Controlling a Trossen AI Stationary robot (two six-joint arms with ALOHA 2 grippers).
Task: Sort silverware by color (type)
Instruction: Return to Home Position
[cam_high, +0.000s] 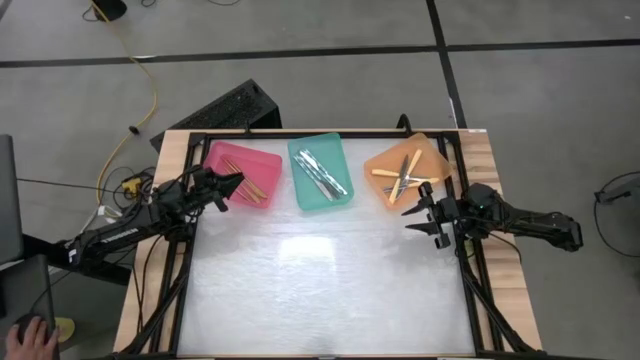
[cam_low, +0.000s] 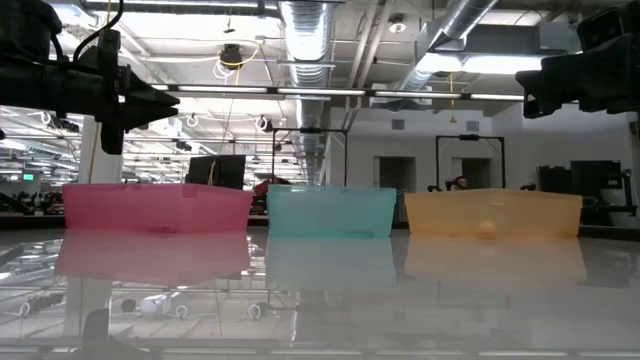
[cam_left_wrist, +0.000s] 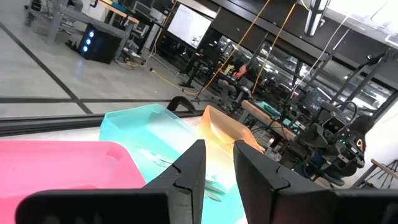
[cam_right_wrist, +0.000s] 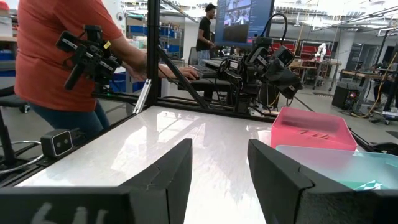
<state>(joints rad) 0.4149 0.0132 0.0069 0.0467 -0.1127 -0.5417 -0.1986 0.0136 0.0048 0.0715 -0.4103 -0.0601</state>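
High view: all the silverware we can find sits in the three trays. There are tan-handled pieces (cam_high: 252, 186) in the pink tray (cam_high: 262, 157), pale and silvery ones (cam_high: 322, 172) in the teal tray (cam_high: 315, 139), and a crossed bunch (cam_high: 402, 176) in the orange tray (cam_high: 432, 154). We see none loose on the white table (cam_high: 320, 285).

- **Left gripper** (cam_high: 230, 192): at the pink tray's near left corner. Fingers are slightly apart and hold nothing. Its pieces lie just ahead of it, long axes on a diagonal across the tray.
- **Right gripper** (cam_high: 418, 215): over the table just beside the orange tray's near edge. Fingers are spread and empty.
- **Teal pieces**: these run along the tray's length, between the two arms. Neither arm is clearly nearer.

Our read is that sorting looks done, so the next move is a pull-back away from the trays. The left arm has to clear the pink rim first.

Hard to make out:
- The low view shows only the tray walls, so the contents are hidden.
- We can't get an exact count, or tell the types within each pile.
- The wrist views catch only parts of the trays.
- A person (cam_right_wrist: 56, 56) is at the table's left side.
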